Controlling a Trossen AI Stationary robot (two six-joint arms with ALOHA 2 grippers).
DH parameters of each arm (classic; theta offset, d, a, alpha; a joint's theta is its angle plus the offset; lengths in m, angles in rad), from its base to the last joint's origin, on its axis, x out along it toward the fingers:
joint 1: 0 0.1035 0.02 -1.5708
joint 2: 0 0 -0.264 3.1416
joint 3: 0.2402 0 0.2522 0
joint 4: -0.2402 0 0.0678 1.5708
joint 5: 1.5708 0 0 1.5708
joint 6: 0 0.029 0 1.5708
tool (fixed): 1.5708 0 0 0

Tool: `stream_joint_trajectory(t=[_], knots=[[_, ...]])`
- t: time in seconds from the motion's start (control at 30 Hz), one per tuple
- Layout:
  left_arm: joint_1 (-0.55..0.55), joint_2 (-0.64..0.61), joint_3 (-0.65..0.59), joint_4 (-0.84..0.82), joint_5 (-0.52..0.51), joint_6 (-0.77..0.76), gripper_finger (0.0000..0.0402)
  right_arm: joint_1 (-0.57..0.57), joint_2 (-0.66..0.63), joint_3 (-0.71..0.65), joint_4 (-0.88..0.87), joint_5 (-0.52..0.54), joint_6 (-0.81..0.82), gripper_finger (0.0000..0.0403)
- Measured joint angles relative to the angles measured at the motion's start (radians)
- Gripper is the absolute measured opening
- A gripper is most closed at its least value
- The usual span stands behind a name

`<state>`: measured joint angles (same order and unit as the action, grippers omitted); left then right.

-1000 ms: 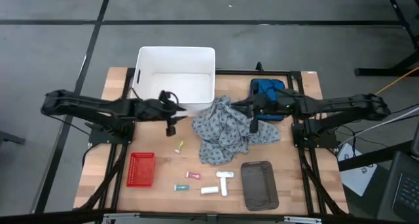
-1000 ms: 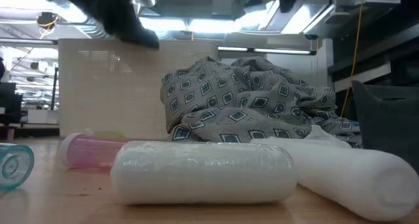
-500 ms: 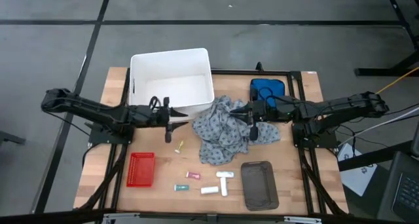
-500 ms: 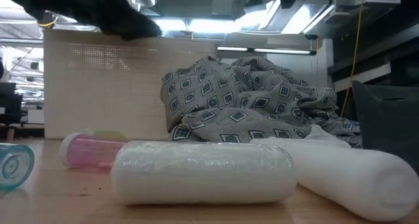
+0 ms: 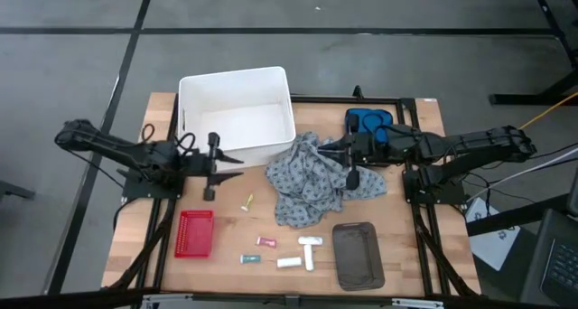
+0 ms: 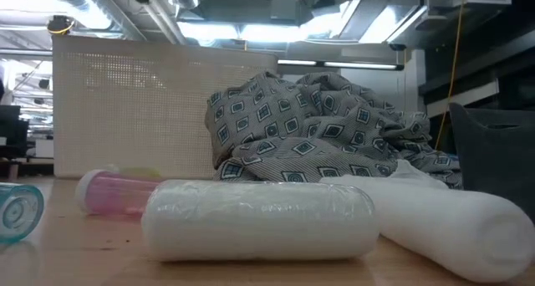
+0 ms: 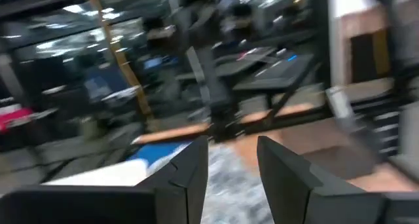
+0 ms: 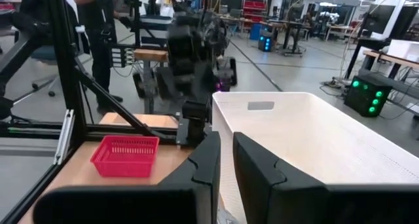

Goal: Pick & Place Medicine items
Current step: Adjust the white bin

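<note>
Hovering beside the white bin [image 5: 237, 113], the left gripper [image 5: 209, 173] showed parted, empty fingers; the yellow packet [image 5: 247, 201] lay just beyond it, the other packets [image 5: 287, 251] farther off. Any descent risked clipping the bin. The right gripper [image 5: 351, 176] hung unclenched over the cloth [image 5: 312, 178], which may have hidden items.

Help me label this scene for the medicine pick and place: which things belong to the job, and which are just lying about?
Job: yellow packet, pink tube, teal tube, white tubes, white packet.

Lying about, as far as I can tell: cloth, blue pouch, white bin, red basket, grey tray.
</note>
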<state>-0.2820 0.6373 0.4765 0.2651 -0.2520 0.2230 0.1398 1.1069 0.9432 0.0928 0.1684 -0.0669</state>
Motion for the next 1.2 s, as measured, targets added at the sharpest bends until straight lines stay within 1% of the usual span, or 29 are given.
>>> stream_joint_trajectory(t=[0.13, 0.2, 0.27, 0.33, 0.47, 0.6, 0.7, 0.97, 1.07, 1.2], knots=[[-0.073, -0.010, 0.021, -0.028, 0.138, -0.073, 0.0130, 0.000, 0.000, 0.000, 0.001, -0.001, 0.001, 0.0046], [-0.121, 0.002, 0.021, -0.035, 0.155, -0.108, 0.0130, 0.000, 0.000, 0.000, 0.000, -0.004, 0.003, 0.0046], [-0.170, 0.032, 0.021, -0.049, 0.136, -0.145, 0.0130, 0.000, 0.000, 0.000, 0.000, -0.004, 0.004, 0.0046], [-0.219, 0.077, 0.021, -0.085, 0.064, -0.180, 0.0130, 0.000, 0.000, 0.000, 0.000, -0.004, 0.008, 0.0046], [-0.296, 0.172, 0.021, -0.225, -0.193, -0.263, 0.0130, 0.000, 0.000, 0.000, -0.002, -0.004, 0.026, 0.0046], [-0.319, 0.222, 0.022, -0.349, -0.419, -0.375, 0.0130, 0.000, 0.000, 0.000, -0.003, -0.004, 0.025, 0.0046], [-0.322, 0.230, 0.021, -0.441, -0.533, -0.411, 0.0130, 0.000, 0.000, 0.000, -0.003, -0.004, 0.023, 0.0046], [-0.235, 0.221, 0.021, -0.682, -0.648, -0.542, 0.0130, 0.000, 0.000, 0.000, -0.002, -0.003, 0.025, 0.0046], [-0.194, 0.222, 0.021, -0.722, -0.687, -0.552, 0.0130, 0.000, 0.000, 0.000, -0.002, -0.003, 0.025, 0.0045], [-0.138, 0.222, 0.021, -0.775, -0.698, -0.552, 0.0130, 0.000, 0.000, 0.000, -0.004, 0.000, 0.030, 0.0045]])
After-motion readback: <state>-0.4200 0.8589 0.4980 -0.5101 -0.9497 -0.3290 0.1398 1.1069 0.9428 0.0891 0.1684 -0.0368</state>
